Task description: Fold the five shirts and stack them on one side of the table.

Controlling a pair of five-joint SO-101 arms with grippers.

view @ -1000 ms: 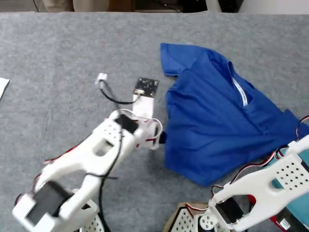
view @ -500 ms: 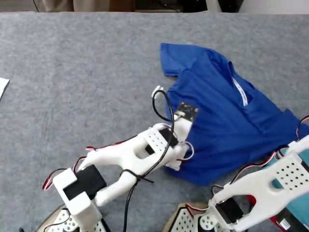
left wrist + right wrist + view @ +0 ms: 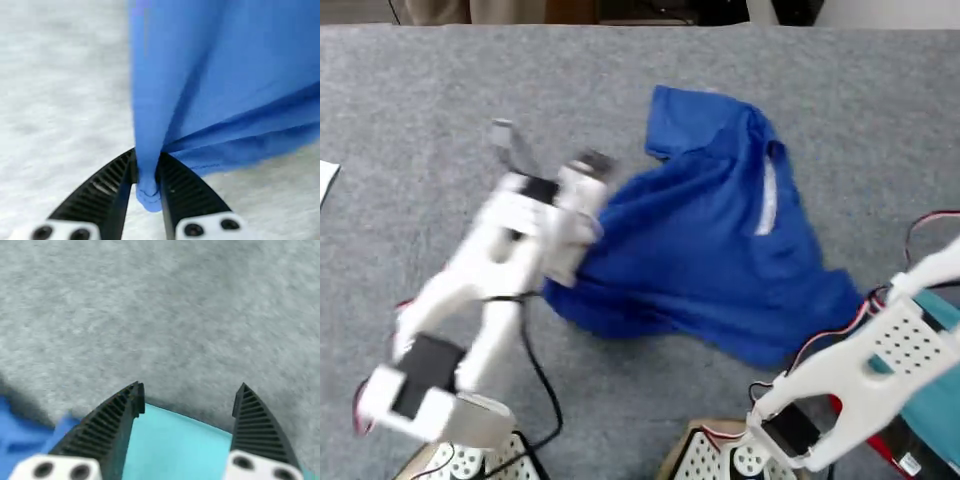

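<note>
A blue shirt (image 3: 710, 250) lies crumpled on the grey table (image 3: 420, 80), stretched toward the left. My left gripper (image 3: 582, 200) is at its left edge. In the left wrist view the left gripper (image 3: 147, 162) is shut on a bunched fold of the blue shirt (image 3: 225, 75), which hangs away from the jaws above the cloth-covered table. My right gripper (image 3: 190, 387) stands open over the edge of a teal shirt (image 3: 175, 445). That teal shirt (image 3: 945, 312) lies at the table's right edge, partly under the right arm (image 3: 880, 360).
A white sheet of paper (image 3: 325, 180) pokes in at the left edge. The arm bases and their red and black cables (image 3: 885, 455) crowd the near edge. The table's far left is bare grey cloth.
The left arm went to the blue shirt's near edge, took hold of it and swung left, dragging the shirt into a bunched shape. The right arm shifted slightly.
</note>
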